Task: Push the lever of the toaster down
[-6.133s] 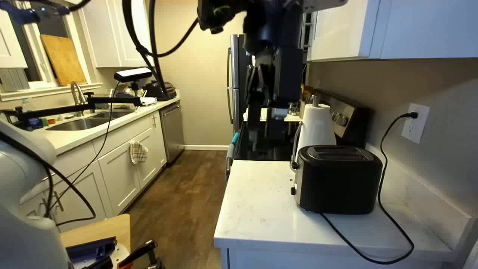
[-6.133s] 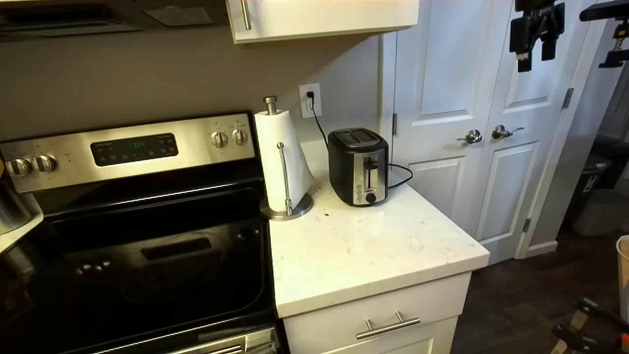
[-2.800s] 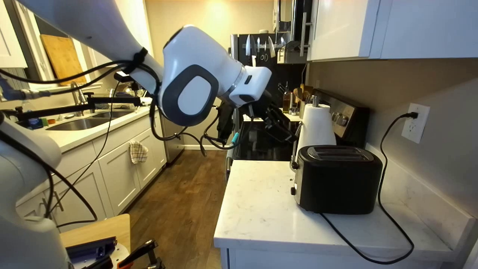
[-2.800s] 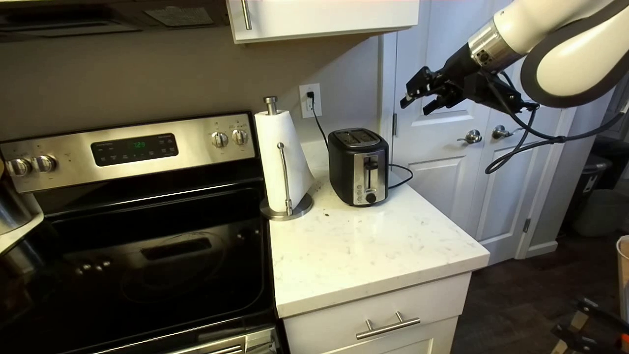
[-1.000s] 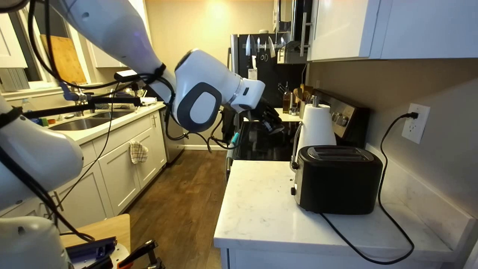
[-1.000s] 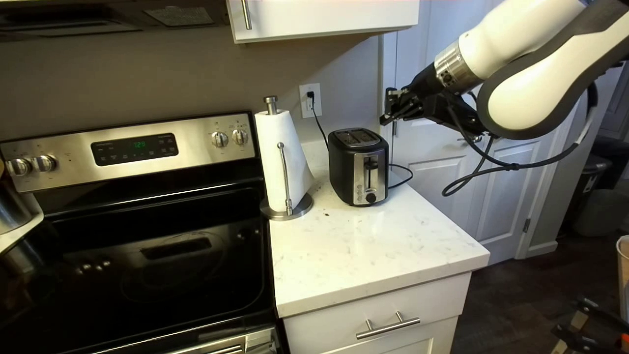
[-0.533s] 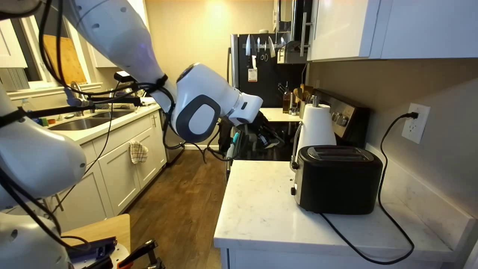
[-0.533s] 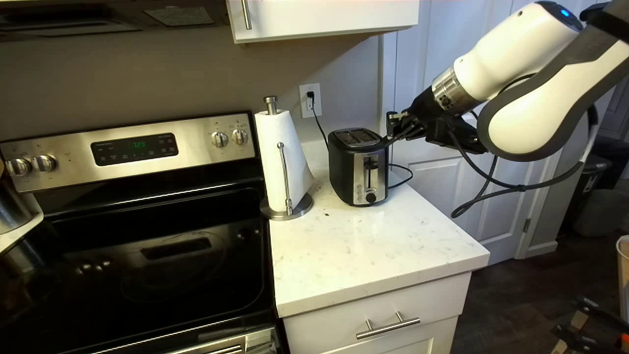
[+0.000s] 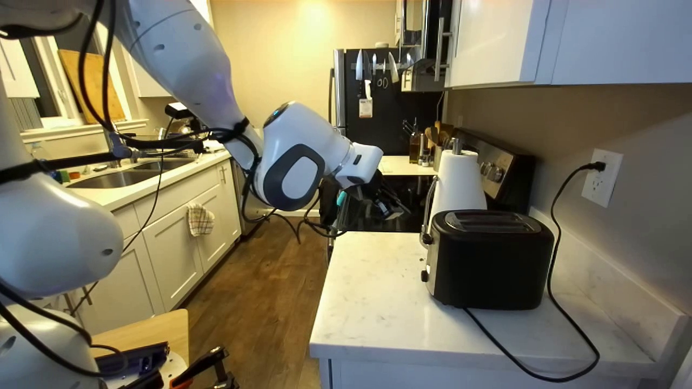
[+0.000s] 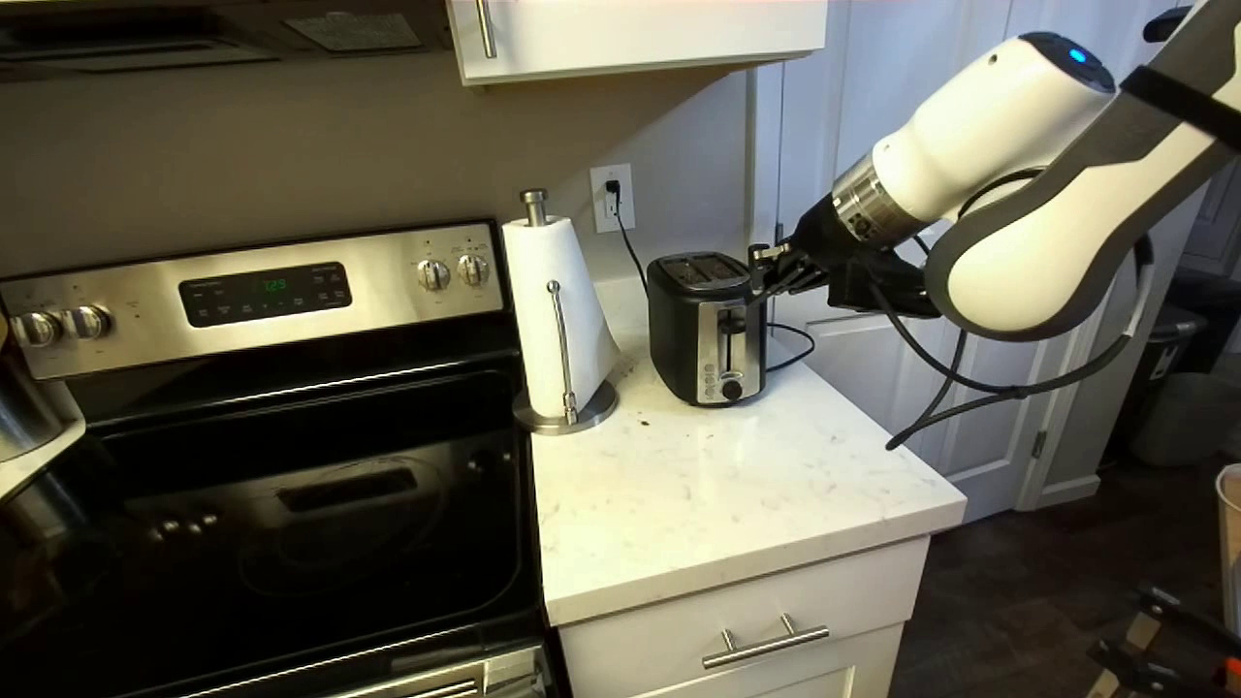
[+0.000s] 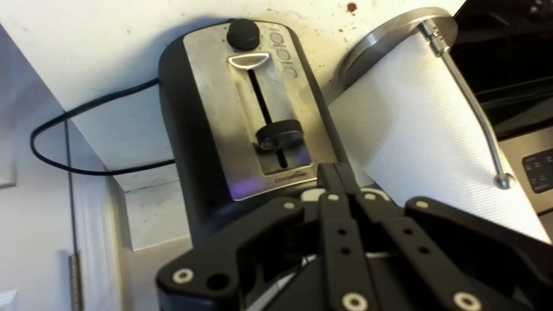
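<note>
The black toaster (image 11: 183,116) stands on the counter, its silvery end face towards my wrist camera; it shows in both exterior views too (image 9: 492,270) (image 10: 676,334). Its lever (image 11: 280,134), a dark rounded tab, sits near the upper end of the slot, on the brand-name side and far from the round knob (image 11: 243,34). My gripper (image 11: 336,175) is shut, fingertips together and nothing between them. In the wrist view the tips overlap the toaster's top edge, beside the lever. In an exterior view the gripper (image 10: 758,296) hangs before the upper end face; contact cannot be told.
A paper towel roll (image 11: 414,129) on a metal stand (image 10: 565,424) is close beside the toaster. The power cord (image 9: 557,308) loops to the wall outlet (image 9: 601,178). The stove (image 10: 291,523) adjoins the counter (image 10: 737,504), and a cabinet (image 10: 640,39) hangs above.
The arm has come down and in towards the toaster's end face, dropping further over the last second. The jaws, apart in the older frames, are now together. Toaster and lever look unmoved.
</note>
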